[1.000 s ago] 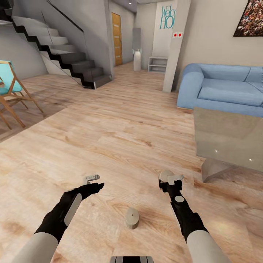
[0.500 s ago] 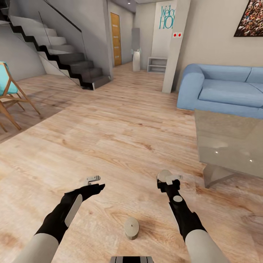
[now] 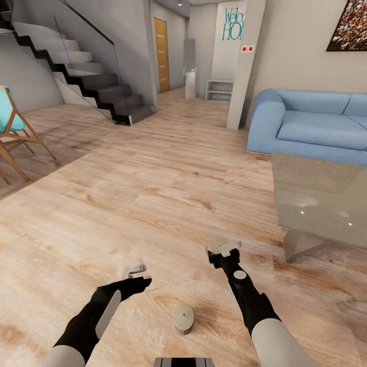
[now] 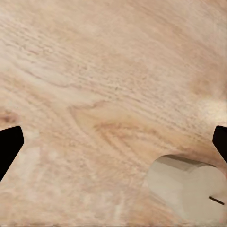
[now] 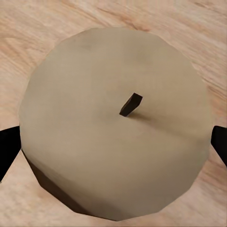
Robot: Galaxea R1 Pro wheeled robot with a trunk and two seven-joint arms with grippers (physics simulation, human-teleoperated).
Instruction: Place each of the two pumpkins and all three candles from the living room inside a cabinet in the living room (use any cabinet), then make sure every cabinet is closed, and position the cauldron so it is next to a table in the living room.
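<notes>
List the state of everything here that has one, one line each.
right gripper: shut on the held candle, fingers against its sides.
held candle: gripped, unlit, wick toward the wrist camera.
left gripper: open, empty, above the floor.
floor candle: loose on the floor between the arms, standing upright, unlit.
door: closed.

The head camera looks forward and down across the floor (image 3: 168,193). Both wrist cameras face that floor closely. The left wrist and head views share one candle (image 4: 189,194).
</notes>
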